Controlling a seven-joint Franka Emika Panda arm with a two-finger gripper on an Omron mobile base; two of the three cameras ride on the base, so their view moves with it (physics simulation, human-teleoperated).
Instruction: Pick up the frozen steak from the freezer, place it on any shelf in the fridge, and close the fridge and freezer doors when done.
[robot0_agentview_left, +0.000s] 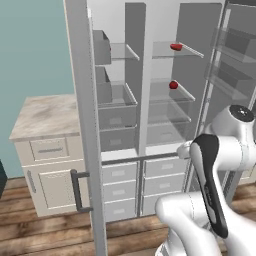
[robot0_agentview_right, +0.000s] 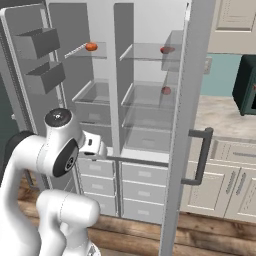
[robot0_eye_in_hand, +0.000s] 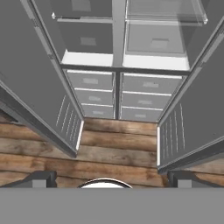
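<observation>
- The gripper (robot0_eye_in_hand: 113, 179) is empty, with its fingers spread wide. It sits low in front of the open unit, facing the bottom drawers (robot0_eye_in_hand: 91, 81) and the wood floor (robot0_eye_in_hand: 118, 153).
- The steak (robot0_agentview_right: 91, 46) is, as far as I can judge, the flat reddish oval towards the back of the top shelf (robot0_agentview_right: 97, 55) in the freezer (robot0_agentview_right: 92, 95). That is well above the gripper and ahead to its left.
- There is a risk of taking the wrong item. A red oval (robot0_agentview_left: 175, 47) and a round red ball (robot0_agentview_left: 173, 85) lie on fridge (robot0_agentview_left: 170, 95) shelves up and to the right.
- The long upward reach could strike the middle divider (robot0_agentview_left: 144, 75) or a glass rim.
- The steak sits well back from the rim, so a nudge would not tip it off.
- The freezer door (robot0_agentview_right: 25, 75) stands open on the gripper's left, with two grey bins (robot0_agentview_right: 35, 42) whose contents I cannot see.
- The fridge door (robot0_agentview_right: 182, 125) stands open on the right, and a wide swing could hit either door.
</observation>
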